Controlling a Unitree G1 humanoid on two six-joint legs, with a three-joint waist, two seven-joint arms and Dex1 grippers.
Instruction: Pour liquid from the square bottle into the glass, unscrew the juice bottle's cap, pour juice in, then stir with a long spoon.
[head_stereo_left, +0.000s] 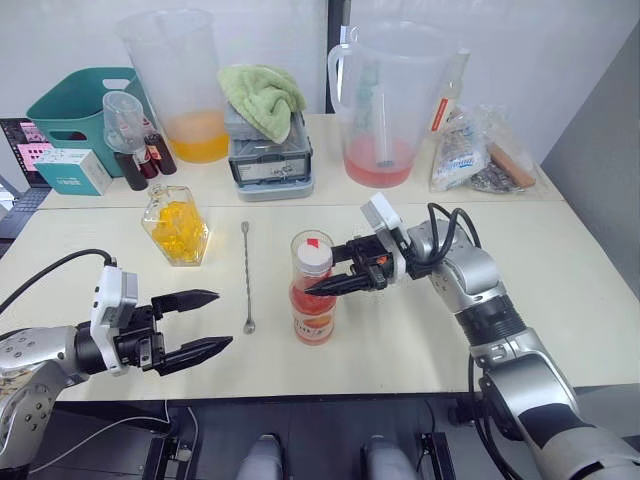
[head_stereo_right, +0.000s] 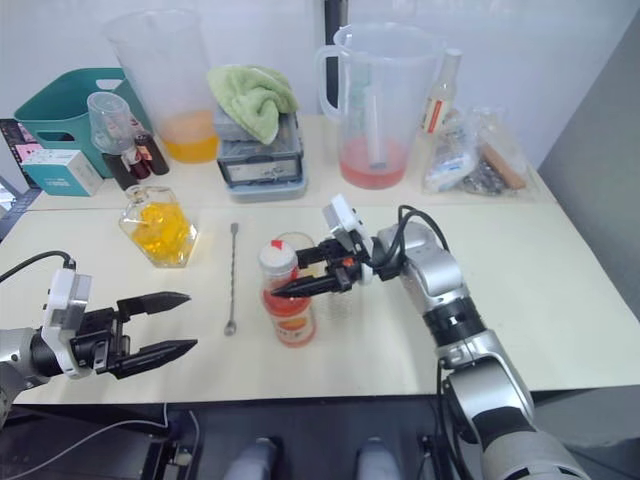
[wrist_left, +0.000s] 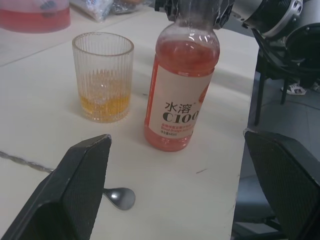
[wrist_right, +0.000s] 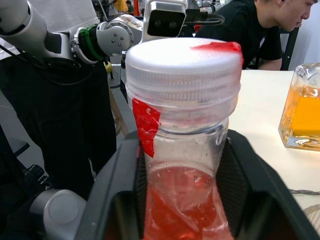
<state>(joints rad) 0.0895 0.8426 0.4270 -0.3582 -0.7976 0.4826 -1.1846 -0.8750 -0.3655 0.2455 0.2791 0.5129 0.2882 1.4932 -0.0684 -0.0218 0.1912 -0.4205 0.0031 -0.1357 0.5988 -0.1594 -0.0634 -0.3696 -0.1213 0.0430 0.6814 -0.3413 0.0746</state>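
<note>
Two pincers frame the juice bottle (head_stereo_left: 313, 300) in our left eye view: the right pincer (head_stereo_left: 335, 271) clamps its neck just below the cap (head_stereo_left: 313, 252), while the left pincer (head_stereo_left: 205, 322) hangs wide and empty near the tabletop (head_stereo_left: 560, 290) edge. We judge the risk plain: the grip sits high on a tall, slim bottle with nothing steadying its base, so a twist at the cap could spin or tip the bottle and spill juice.

Our right eye view shows the spoon (head_stereo_right: 231, 279) lying flat between the left pincer and the bottle, and the square bottle (head_stereo_right: 158, 226) beyond it. Pitchers (head_stereo_right: 376, 100), a green cloth (head_stereo_right: 250, 98) and a teal bin (head_stereo_right: 72, 108) crowd the far side, well apart from the work.

From the left wrist, we see the glass (wrist_left: 104, 76) just beside the bottle, a little amber liquid in it; it is close enough to be knocked.

From the right wrist, black fingers (wrist_right: 117, 190) hug the neck on both sides, with a person (wrist_right: 260, 30) seated beyond the tabletop.
</note>
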